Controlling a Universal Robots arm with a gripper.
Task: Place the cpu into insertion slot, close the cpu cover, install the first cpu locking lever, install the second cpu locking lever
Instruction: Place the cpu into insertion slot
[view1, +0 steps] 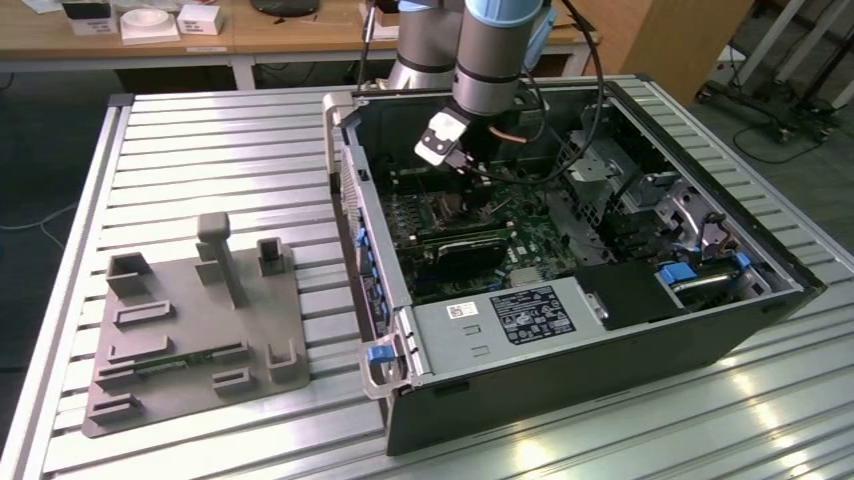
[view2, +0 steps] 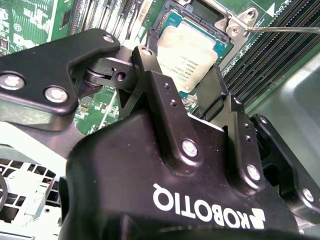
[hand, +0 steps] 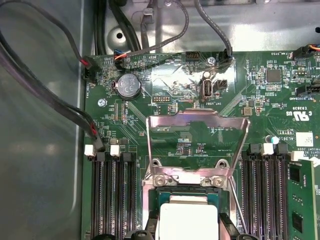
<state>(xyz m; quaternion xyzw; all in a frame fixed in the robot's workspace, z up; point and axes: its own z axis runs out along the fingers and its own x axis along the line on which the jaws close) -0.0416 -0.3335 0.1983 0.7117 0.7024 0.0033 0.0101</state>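
Gripper (view2: 182, 64) is down inside the PC case (view1: 360, 230), between 10 and 11 o'clock of the case interior in the exterior view. It straddles the cpu (view2: 192, 47) across two opposite edges. Clamped or let go: cannot tell. The cpu lies flat in the socket (hand: 187, 191) and looks level, but I can't confirm it's fully seated. The cpu cover (hand: 200, 116) is swung open, lying back over the board past its hinge. One locking lever (view2: 285, 29) stands free beside the socket.

Handling, my read: light, stiff, thin, with a smooth and so slippery top. The contacts underneath are fragile. Hold by the side edges only, move it straight up or down, no sliding.

Room: memory slots (hand: 112, 200) flank the socket on both sides, so clearance is mainly upward. Cables (view1: 567, 150) hang at 3 o'clock of the wrist in the exterior view. A grey fixture (view1: 200, 320) sits on the table (view1: 200, 130) at 9 o'clock of the case, well apart.
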